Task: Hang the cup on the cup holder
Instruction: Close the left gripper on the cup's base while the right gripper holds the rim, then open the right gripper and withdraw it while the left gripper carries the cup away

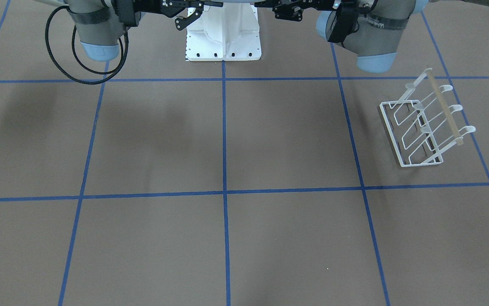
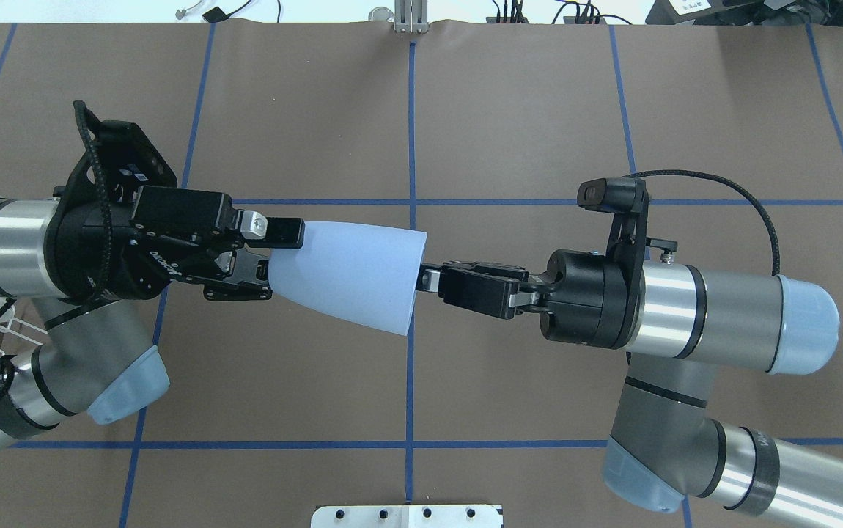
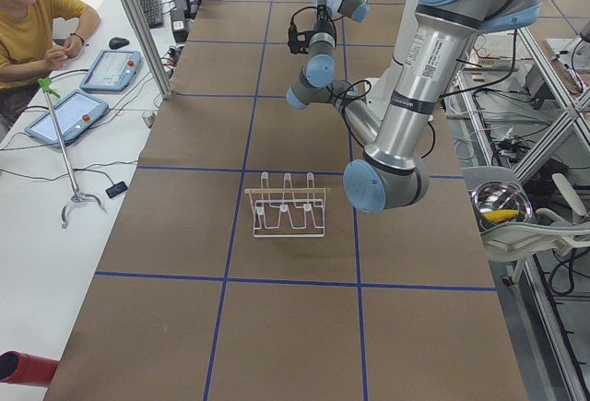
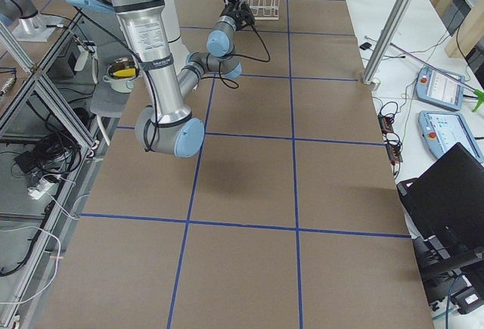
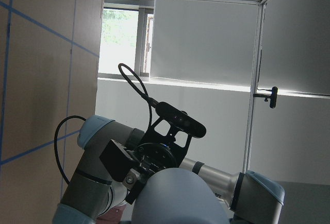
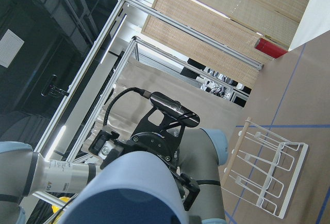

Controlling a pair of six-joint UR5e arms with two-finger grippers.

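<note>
Cup (image 2: 352, 275) hangs level in mid-air before the robot, between both arms. Its long axis runs along the 9-to-3 line, with the narrow closed end toward 9 o'clock and the open mouth toward 3, dipping slightly to 4. The left gripper (image 2: 286, 257) has its jaws pinching the closed end. The right gripper (image 2: 427, 279) has its jaws nearly together at the rim; whether they clamp the wall I cannot tell. This looks like a hand-over. Next the right should release and retreat toward 3, letting the left carry the load to the cup holder (image 1: 424, 126), well apart on the desk toward 9 o'clock.
</note>
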